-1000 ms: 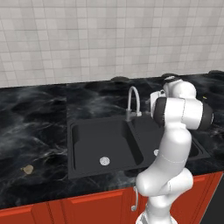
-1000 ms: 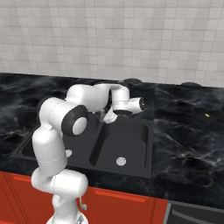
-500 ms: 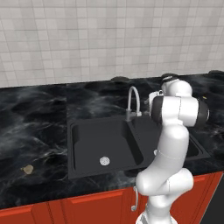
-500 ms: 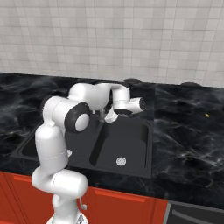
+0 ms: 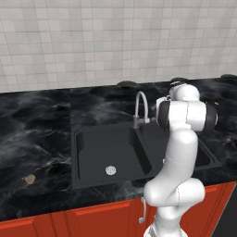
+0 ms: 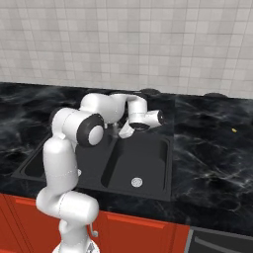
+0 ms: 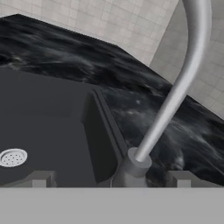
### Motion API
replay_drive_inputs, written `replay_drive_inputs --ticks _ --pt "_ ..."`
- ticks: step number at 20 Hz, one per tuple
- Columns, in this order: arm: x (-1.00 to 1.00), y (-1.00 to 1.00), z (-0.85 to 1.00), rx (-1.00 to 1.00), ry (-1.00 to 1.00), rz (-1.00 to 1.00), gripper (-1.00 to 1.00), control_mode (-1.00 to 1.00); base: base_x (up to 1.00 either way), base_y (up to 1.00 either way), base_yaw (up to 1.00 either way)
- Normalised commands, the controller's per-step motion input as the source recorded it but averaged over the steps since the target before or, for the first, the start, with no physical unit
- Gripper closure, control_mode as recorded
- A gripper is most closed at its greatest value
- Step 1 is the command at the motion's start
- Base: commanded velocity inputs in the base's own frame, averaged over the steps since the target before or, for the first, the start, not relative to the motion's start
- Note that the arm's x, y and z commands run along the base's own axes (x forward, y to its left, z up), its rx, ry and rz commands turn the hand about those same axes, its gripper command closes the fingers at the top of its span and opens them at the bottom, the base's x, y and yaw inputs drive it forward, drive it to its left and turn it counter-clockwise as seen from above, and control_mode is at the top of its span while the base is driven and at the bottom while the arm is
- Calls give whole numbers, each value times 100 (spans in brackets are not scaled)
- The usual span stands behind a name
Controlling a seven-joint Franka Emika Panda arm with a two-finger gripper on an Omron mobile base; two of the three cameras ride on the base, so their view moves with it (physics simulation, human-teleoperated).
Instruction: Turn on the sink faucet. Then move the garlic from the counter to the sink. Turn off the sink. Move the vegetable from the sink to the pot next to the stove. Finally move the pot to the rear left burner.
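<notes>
In the last second I have brought the arm a little closer to the sink faucet (image 5: 140, 108). The elbow has swung slightly to the side and the hand has gone in towards the tap base, while nothing else on the tabletop (image 5: 37, 120) has moved. In the hand view the tool (image 7: 111, 178) has its two tips standing wide apart, one on each side of the faucet base, and they hold nothing. I cannot tell if either tip touches the metal.

I see no water running from the spout, so I judge that the first step, opening the tap, is not yet done. The small shift means I am lining up on the base of the faucet, where the short side lever should be, but I cannot make the lever out clearly in these views.

The garlic (image 5: 29, 179) lies on the tabletop to the left of the sink (image 5: 92, 159), near the front edge and well apart from the arm. Both basins look empty apart from their silver drains. The next move, I think, is a small push on the lever, and the risk is to slide past it along the base instead.
</notes>
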Motion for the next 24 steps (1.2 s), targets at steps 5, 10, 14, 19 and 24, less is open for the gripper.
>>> replay_drive_inputs --ticks 5,10,14,19,24 --pt "10 0 -12 0 0 0 -100 -100 0 0 0" --pt "13 -1 -10 0 0 0 -100 -100 0 0 0" --pt "17 -2 -6 0 0 0 -100 -100 0 0 0" --pt "17 -2 -7 0 0 0 -100 -100 0 0 0" --pt "12 -3 -7 0 0 0 -100 -100 0 0 0"
